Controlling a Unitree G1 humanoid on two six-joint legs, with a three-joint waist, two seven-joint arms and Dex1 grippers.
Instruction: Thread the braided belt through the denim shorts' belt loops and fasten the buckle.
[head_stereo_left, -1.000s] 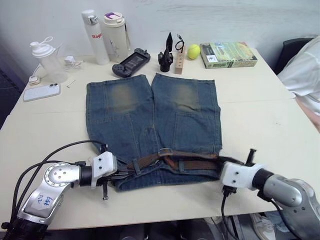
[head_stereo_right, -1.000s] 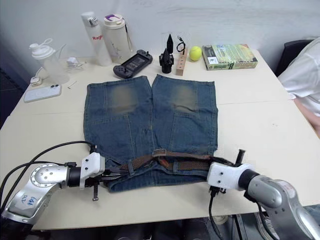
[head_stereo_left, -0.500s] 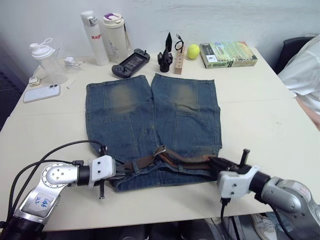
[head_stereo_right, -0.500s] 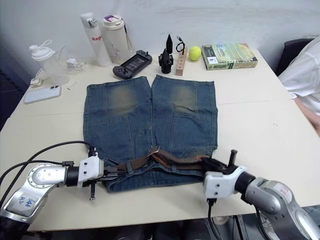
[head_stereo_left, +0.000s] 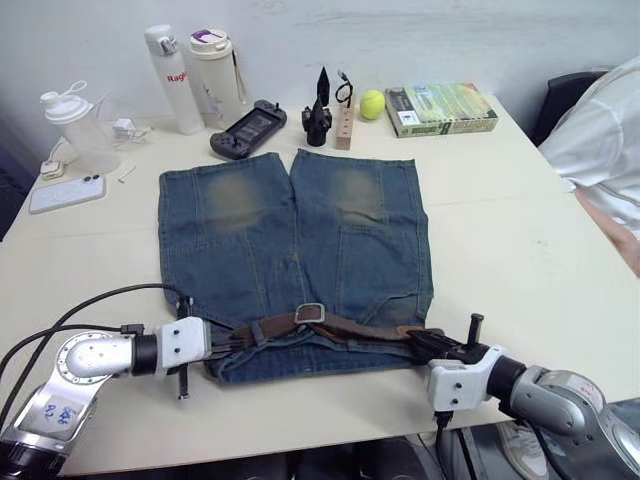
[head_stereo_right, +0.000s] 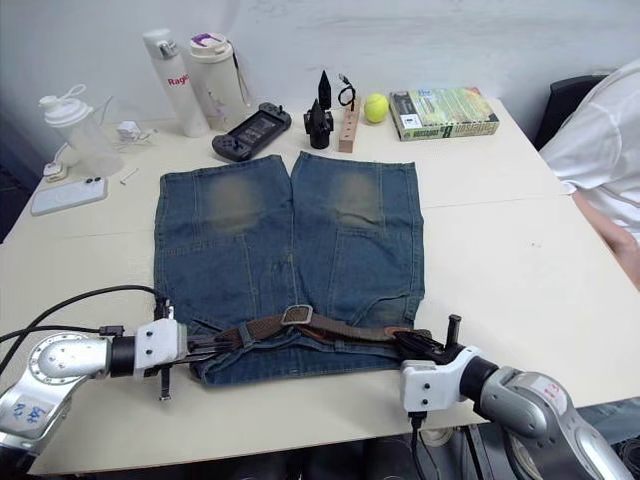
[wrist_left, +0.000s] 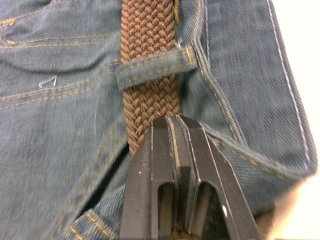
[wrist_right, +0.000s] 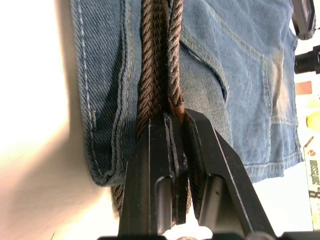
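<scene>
Fingers of both grippers clamped on braided belt (head_stereo_left: 345, 325): left gripper (head_stereo_left: 222, 344) at shorts' 7 o'clock, right gripper (head_stereo_left: 428, 345) at 5, likely tensioning it. Belt along denim shorts (head_stereo_left: 290, 250) waistband, under belt loop (wrist_left: 152, 70), buckle (head_stereo_left: 309, 313) mid-waist.

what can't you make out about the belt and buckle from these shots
- Whether the buckle prong is engaged: too small in the head views.
- The braided belt end past the left gripper: hidden by its closed fingers in the left wrist view.
- The belt under the right gripper: covered by its fingers in the right wrist view.
</scene>
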